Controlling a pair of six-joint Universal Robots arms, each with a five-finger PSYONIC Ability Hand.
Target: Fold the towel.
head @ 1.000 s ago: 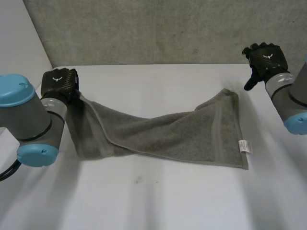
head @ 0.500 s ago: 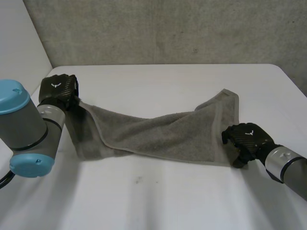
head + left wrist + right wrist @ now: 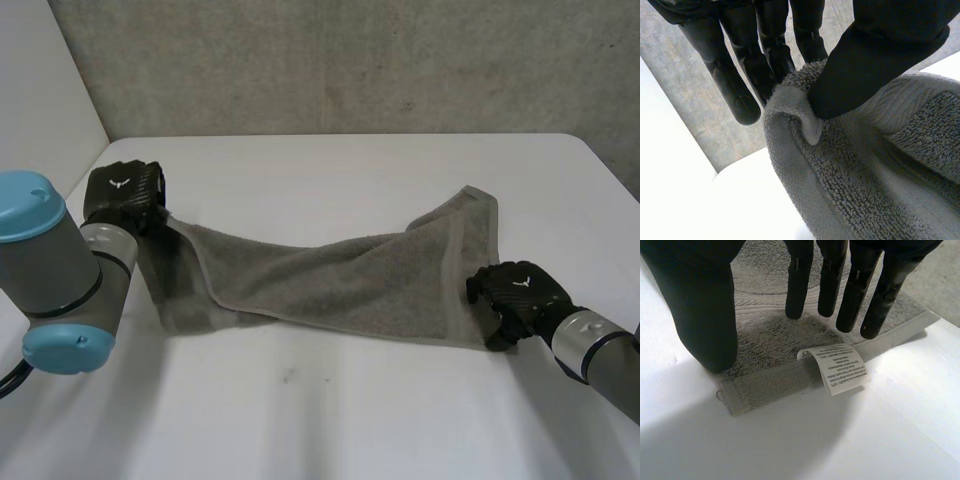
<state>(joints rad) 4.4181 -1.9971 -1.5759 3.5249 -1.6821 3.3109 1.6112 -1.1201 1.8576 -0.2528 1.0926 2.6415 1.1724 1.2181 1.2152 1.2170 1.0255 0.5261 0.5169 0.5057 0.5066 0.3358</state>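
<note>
Grey concrete wall [image 3: 350,60] to the rear; a white table [image 3: 330,420] carries the work.

Towel [image 3: 340,280]: grey, stretched and twisted across the middle of the table. Its left end is raised off the surface, its right end lies mostly flat, and the far right corner is rumpled. No orderly fold is made yet.

Left robot hand [image 3: 122,192]: at the towel's left end, clamped on the edge. The left wrist view shows cloth pinched between the thumb [image 3: 875,60] and the fingers [image 3: 767,65]. Grip judged sound.

Right robot hand [image 3: 515,293]: over the towel's near right corner, released. Its fingers [image 3: 827,285] are straight above the cloth, the thumb is at the side edge, and nothing is pinched. The care label [image 3: 840,370] lies at the hem beside that corner, near the fingertips.

Step in hand, as judged: securing the right corner. Recommendation: lower the hand, work the thumb under the hem with the fingers on top, take the corner itself rather than the label, and close firmly before lifting. Both ends should then rise level so the twist drops out. Risk: a shallow pinch may slip off thick terry.
</note>
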